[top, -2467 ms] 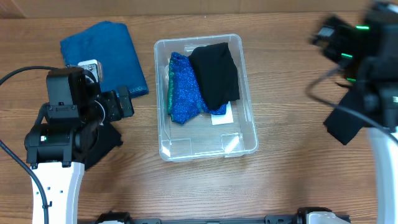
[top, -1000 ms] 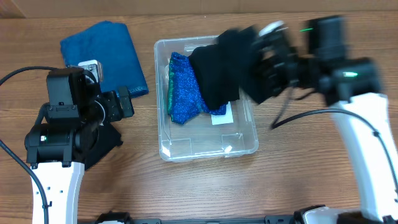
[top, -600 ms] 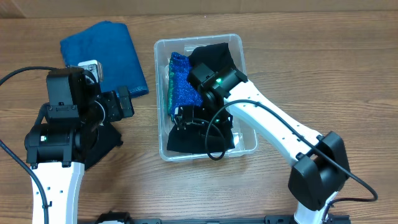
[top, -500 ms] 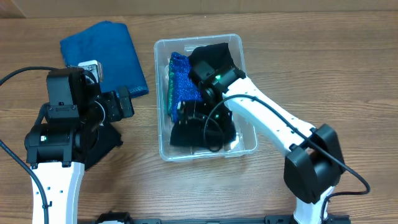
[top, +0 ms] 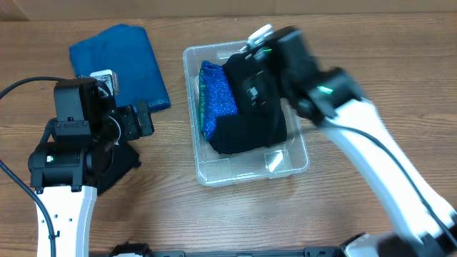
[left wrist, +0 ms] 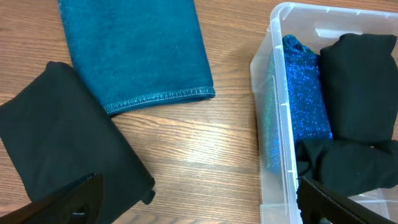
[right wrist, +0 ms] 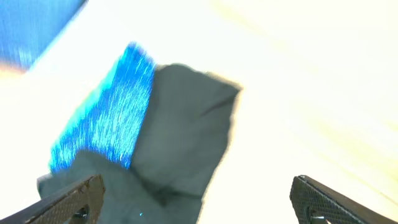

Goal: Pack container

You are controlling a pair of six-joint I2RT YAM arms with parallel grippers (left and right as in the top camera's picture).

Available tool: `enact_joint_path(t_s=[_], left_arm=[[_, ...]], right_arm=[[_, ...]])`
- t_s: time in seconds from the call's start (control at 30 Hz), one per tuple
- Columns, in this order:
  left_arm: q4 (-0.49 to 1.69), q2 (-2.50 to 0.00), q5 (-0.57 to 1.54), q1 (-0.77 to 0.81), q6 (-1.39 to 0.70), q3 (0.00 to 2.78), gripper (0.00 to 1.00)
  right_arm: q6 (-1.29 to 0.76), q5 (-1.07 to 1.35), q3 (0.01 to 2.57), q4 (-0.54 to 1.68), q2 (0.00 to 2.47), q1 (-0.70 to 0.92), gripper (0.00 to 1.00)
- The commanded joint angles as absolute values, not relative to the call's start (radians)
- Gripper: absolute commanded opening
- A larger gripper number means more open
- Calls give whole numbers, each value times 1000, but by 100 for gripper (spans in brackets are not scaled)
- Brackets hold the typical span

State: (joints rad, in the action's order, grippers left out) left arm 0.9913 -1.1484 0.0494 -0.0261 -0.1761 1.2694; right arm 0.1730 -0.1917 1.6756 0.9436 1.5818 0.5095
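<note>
Since half a second ago the right arm (top: 357, 135) has come up out of the container (top: 235, 169). The container itself has slid a little to the right and turned slightly. It stands now at the middle of the table, between the two arms.

Two black cloths lie inside it, filling the middle and the right part. They partly cover a glittering blue cloth (top: 216, 100) that stands along the left wall. The near end of the container is bare.

The right gripper (right wrist: 196, 199) is released: in its own view, which is blurred and very bright, the two fingertips are far apart at the lower corners and nothing is between them. It is above the far part of the container.

The left gripper (left wrist: 196, 199) is also spread wide and holds nothing. It hangs over bare wood just left of the container wall (left wrist: 261, 124). On the table to its left lie a flat blue towel (left wrist: 134, 50) and, just beside it, another black cloth (left wrist: 62, 137).
</note>
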Motion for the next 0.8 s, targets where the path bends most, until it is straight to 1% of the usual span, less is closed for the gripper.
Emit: enact_joint_path(t_s=[0.0, 0.03, 0.1, 0.13, 0.17, 0.23, 0.3, 0.37, 0.5, 0.57, 0.7, 0.77], left_arm=[[1021, -1150, 40, -20, -161, 1290, 100], [1026, -1150, 8, -26, -176, 1290, 100], [1055, -1150, -50, -80, -268, 1290, 100], [1092, -1151, -51, -181, -318, 1290, 100], [1104, -1156, -42, -255, -323, 1290, 100], [1111, -1186, 22, -430, -322, 1289, 100], [1109, -1261, 155, -601, -315, 1283, 100], [1086, -1386, 229, -696, -270, 1263, 100], [1032, -1708, 256, -720, -189, 1258, 100], [1011, -1811, 262, -720, -176, 1258, 98], [960, -1978, 276, -720, -153, 1258, 98], [951, -2013, 319, -719, -138, 1258, 98]], right_arm=[[-65, -210, 1689, 964, 1450, 300, 100], [-65, -125, 1689, 1003, 1444, 199, 100], [-65, 17, 1689, 1082, 1457, 41, 100], [-65, 65, 1688, 1125, 1477, -43, 100], [-65, 84, 1688, 1148, 1493, -91, 100], [-90, 110, 1688, 1158, 1518, -142, 100], [-91, 115, 1688, 1158, 1534, -147, 100], [-91, 115, 1688, 1159, 1542, -144, 100], [-90, 115, 1688, 1161, 1546, -144, 100], [-90, 114, 1688, 1161, 1546, -144, 100], [-90, 114, 1688, 1159, 1547, -144, 100], [-90, 114, 1688, 1158, 1547, -144, 100]])
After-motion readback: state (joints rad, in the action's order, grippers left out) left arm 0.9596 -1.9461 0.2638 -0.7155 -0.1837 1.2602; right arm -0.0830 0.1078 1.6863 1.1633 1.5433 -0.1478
